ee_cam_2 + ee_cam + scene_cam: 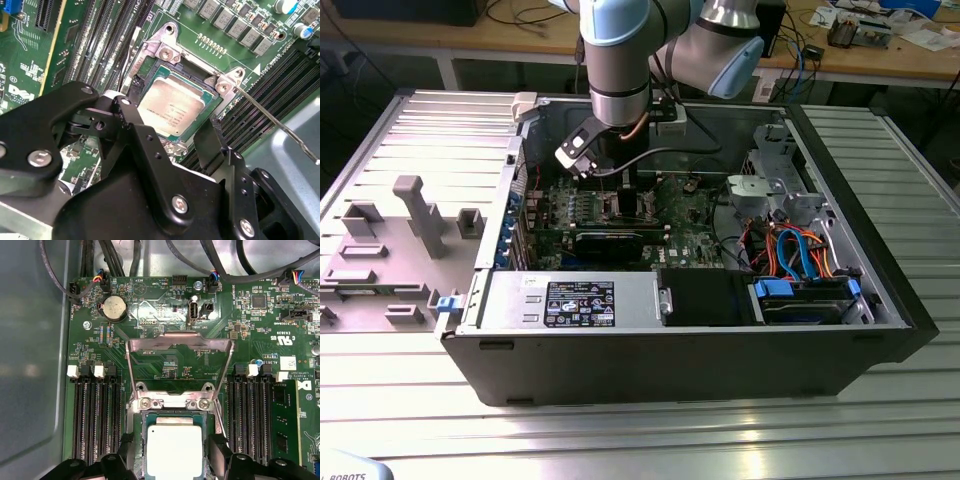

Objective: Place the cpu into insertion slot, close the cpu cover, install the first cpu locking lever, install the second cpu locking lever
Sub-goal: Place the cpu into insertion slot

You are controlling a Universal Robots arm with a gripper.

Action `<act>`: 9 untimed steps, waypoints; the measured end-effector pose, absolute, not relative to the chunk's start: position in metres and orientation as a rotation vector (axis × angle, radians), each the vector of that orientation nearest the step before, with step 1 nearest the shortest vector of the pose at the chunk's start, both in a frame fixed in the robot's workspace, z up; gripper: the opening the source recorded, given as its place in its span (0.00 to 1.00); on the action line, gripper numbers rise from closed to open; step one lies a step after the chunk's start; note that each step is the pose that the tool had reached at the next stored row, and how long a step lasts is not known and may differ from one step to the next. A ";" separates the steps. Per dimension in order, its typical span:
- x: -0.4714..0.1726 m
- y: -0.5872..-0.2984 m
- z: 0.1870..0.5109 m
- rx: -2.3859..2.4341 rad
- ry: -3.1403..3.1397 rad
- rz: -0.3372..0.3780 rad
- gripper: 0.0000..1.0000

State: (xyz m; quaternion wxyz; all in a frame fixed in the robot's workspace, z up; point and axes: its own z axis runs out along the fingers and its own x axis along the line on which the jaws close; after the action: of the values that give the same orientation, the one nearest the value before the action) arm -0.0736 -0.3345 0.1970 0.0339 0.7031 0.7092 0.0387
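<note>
— Where is the small square cpu [174, 452] with the silver-grey metal top?

— Lying flat in its socket [172, 402] on the green motherboard [260, 335], inside the open black computer case [670, 370].

— And the black two-fingered gripper [171, 442]?

— Released: fingers spread, one on each side of the cpu, grasping nothing.

— The thin silvery metal cpu cover [180, 342]?

— Standing open, tilted up from one edge of the socket, clear of the cpu.

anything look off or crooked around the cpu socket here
Nothing looks damaged or askew. The cpu sits flat and square in place. The cpu cover stands flipped open on its hinge, not yet closed. The gripper is open, with a finger on either side of the cpu.
</note>
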 end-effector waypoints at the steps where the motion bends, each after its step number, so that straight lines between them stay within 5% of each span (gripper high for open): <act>1: -0.074 -0.335 0.197 2.162 2.181 0.119 0.69; 7: -0.074 -0.335 0.212 2.163 2.181 0.118 0.69; 9: -0.074 -0.335 0.218 2.163 2.182 0.117 0.61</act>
State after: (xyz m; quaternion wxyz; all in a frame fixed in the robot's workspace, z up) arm -0.0735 -0.3345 0.2176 0.0336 0.7031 0.7092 0.0381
